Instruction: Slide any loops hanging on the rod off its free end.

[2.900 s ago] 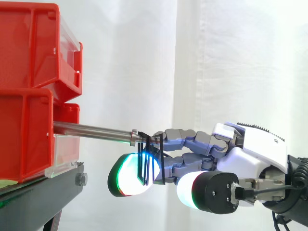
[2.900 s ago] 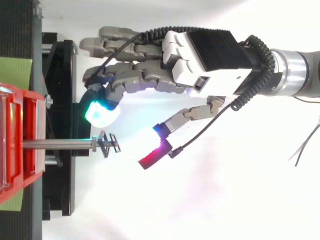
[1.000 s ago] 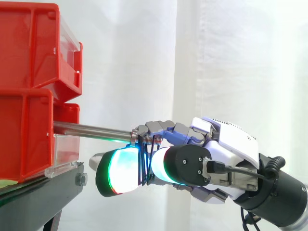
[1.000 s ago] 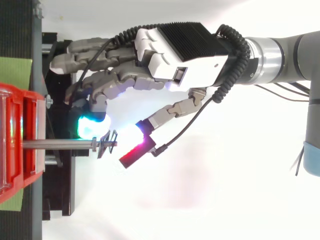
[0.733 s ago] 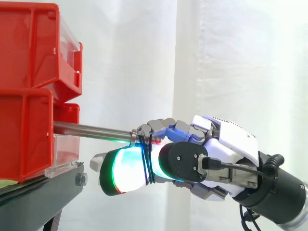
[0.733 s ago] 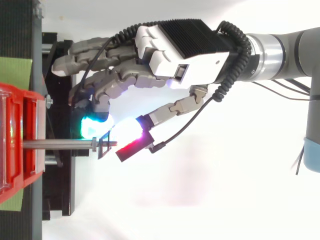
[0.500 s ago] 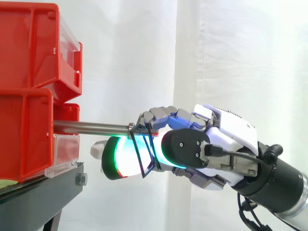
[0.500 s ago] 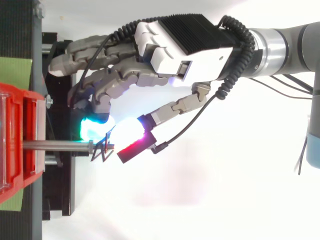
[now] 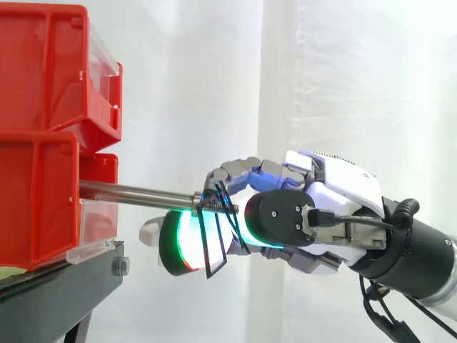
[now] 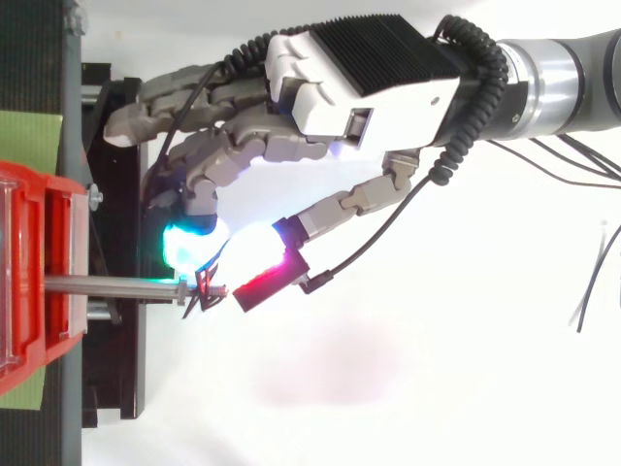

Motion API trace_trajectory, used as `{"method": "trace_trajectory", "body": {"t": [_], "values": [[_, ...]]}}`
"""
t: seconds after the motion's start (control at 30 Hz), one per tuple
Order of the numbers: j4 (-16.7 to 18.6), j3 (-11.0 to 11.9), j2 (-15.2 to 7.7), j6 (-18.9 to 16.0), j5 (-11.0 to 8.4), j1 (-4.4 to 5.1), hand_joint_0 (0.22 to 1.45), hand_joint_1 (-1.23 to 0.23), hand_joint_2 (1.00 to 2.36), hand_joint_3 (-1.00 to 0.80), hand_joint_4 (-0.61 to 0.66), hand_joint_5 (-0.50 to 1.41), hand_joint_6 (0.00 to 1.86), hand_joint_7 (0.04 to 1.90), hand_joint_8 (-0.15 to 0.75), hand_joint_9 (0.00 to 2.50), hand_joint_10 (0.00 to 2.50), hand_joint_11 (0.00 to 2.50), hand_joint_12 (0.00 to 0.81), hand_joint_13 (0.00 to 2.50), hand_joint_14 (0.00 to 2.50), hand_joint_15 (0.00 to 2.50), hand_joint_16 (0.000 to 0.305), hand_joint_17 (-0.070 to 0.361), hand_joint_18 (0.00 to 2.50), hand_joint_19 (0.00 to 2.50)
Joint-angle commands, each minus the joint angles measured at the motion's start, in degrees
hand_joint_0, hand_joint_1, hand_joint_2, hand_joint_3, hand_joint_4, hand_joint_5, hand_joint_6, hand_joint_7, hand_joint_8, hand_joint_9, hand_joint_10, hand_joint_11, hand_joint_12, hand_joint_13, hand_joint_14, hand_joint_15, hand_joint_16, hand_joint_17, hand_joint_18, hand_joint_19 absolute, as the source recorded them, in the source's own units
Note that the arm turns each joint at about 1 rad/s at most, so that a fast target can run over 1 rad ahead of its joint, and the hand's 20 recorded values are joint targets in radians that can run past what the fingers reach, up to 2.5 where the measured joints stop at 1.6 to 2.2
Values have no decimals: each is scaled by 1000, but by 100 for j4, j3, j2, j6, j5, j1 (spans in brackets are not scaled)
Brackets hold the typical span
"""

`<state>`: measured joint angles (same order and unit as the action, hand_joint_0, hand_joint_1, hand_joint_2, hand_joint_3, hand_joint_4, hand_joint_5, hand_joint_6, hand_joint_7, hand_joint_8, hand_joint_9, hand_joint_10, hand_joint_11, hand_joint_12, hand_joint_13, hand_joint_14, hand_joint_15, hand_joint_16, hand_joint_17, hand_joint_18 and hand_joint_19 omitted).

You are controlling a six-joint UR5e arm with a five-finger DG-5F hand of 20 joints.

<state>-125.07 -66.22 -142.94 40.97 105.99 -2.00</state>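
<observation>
A steel rod (image 9: 136, 193) sticks out rightward from the lower red bin, and its threaded free end points at my hand. Several thin black wire loops (image 9: 213, 241) hang splayed and tilted at that free end (image 10: 206, 288). My hand (image 9: 314, 207) reaches in from the right, level with the rod's tip. Its curled fingers end in a green-cyan glowing pad (image 9: 178, 239) behind the loops. The thumb, glowing red (image 10: 262, 282), sits just beyond the rod's tip. The loops lie pinched between pad and thumb while still on the rod's end.
Two red bins (image 9: 43, 136) are stacked at the left on a black stand (image 9: 57, 293). A white curtain hangs behind. In the top view the stand's black frame (image 10: 116, 194) lies under the fingers, with a green patch (image 10: 29, 141) at the far left.
The hand rose a little at the rod's end and closed on the loops. The rod's tip rose briefly, then settled. The loops are still on the threaded tip and now hang splayed.
</observation>
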Motion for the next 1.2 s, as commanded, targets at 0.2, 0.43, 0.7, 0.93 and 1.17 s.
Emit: {"method": "trace_trajectory", "body": {"t": [0.2, 0.43, 0.7, 0.93, 1.17], "values": [[-316, -5, 12, 113, -8, -2, 600, -680, 1022, -108, 65, -213, 938, 685, 243, 646, 15, 424, 347, 451, 6, 164, 50, 113, 354, 178], [-641, -23, 91, 333, -8, -19, 600, -679, 1022, -111, 63, -213, 937, 689, 246, 646, 15, 423, 348, 452, 8, 159, 50, 113, 353, 178], [-949, -533, 504, 465, -8, -37, 599, -678, 1022, -110, 66, -212, 936, 691, 247, 647, 14, 420, 348, 451, 6, 160, 50, 113, 353, 178], [-958, -1078, 1058, 544, -158, -19, 600, -677, 1022, -114, 66, -212, 936, 692, 245, 648, 16, 421, 348, 449, 6, 167, 50, 113, 354, 178], [-1151, -1069, 1145, 544, -158, -28, 599, -677, 1021, -115, 66, -212, 935, 695, 245, 647, 16, 422, 348, 451, 6, 163, 50, 113, 353, 186]]}}
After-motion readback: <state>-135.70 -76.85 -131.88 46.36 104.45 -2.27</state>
